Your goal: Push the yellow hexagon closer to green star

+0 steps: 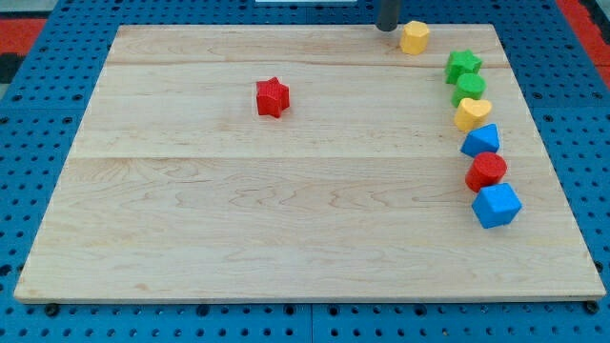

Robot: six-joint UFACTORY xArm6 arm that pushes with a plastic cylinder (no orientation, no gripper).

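Note:
The yellow hexagon [414,37] sits near the board's top edge, right of centre. The green star [463,65] lies a short way down and to its right, apart from it. My tip [387,28] is at the top edge, just left of the yellow hexagon, close to or touching it; the rod rises out of the view's top.
Below the green star a column of blocks runs down the right side: a green round block [470,87], a yellow block [472,113], a blue block [480,140], a red round block [487,171], a blue block [496,205]. A red star [272,96] lies left of centre.

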